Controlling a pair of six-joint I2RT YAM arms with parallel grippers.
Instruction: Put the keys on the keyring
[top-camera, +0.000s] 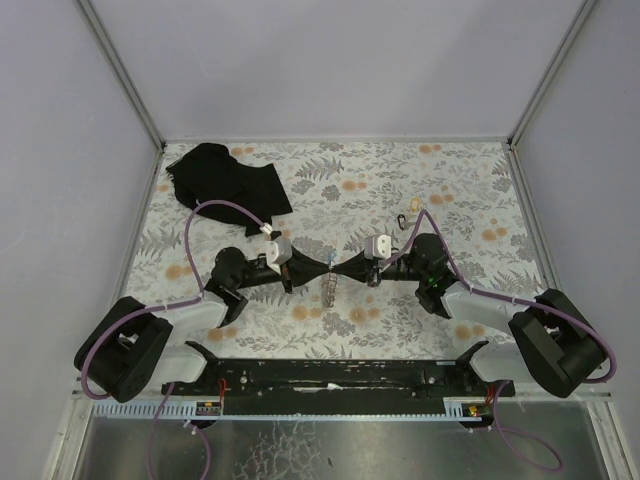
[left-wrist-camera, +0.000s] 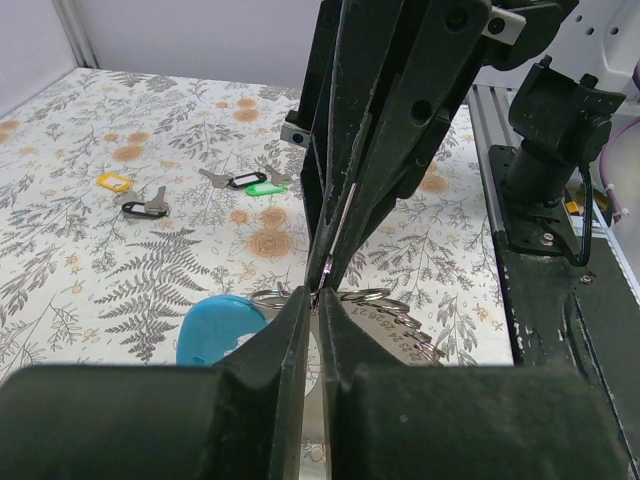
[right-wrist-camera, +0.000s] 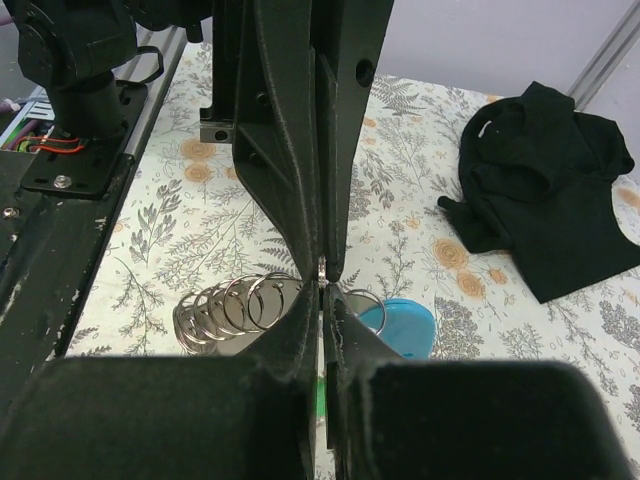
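Contact mid-frame in the overhead view, tip to tip. My right fingers (right-wrist-camera: 292, 338) are pressed together on what I take for a green-tagged key (left-wrist-camera: 337, 225). Its blade points straight at my left fingers (left-wrist-camera: 282, 338), which pinch the keyring (left-wrist-camera: 372, 298), rings dangling beneath. Loose keys (left-wrist-camera: 245, 182) lie upper right on the tabletop (left-wrist-camera: 100, 260).

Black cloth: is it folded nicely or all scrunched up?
Scrunched up, not folded. The black cloth lies bunched in an uneven heap, with lumpy edges, on the flowery table.
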